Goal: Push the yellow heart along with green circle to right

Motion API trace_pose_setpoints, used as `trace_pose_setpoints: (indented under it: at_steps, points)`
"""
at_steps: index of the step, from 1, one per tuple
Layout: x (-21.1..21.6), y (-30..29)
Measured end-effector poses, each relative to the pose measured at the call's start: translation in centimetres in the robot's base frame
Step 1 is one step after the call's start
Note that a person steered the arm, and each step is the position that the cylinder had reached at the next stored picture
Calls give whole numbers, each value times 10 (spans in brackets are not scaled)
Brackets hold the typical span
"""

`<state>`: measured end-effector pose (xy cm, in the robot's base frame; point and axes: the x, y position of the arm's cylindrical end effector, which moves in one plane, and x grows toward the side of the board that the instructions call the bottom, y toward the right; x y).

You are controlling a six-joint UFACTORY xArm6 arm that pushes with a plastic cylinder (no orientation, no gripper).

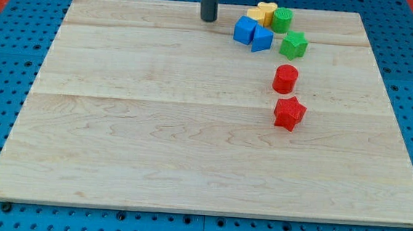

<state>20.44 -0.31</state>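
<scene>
Near the view's top: my tip (209, 18) stands left of the cluster, apart from every block
Fingers: none on this rod; no state to tell
Yellow heart (266, 11): touching green circle (282, 19), top right of worktop (154, 141)
Neighbours: yellow block (255, 15); blue blocks (244, 29) between tip and heart
Progress: push apparently not begun; all rightward travel left
</scene>
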Motion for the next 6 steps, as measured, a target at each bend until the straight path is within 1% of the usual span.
trace_pose_setpoints:
  at_steps: [1, 2, 3, 4, 5, 6]
  points:
    - [-12, 23]
    - [-11, 53]
    - [-12, 128]
    - [-13, 154]
    - [-13, 162]
    - [-5, 218]
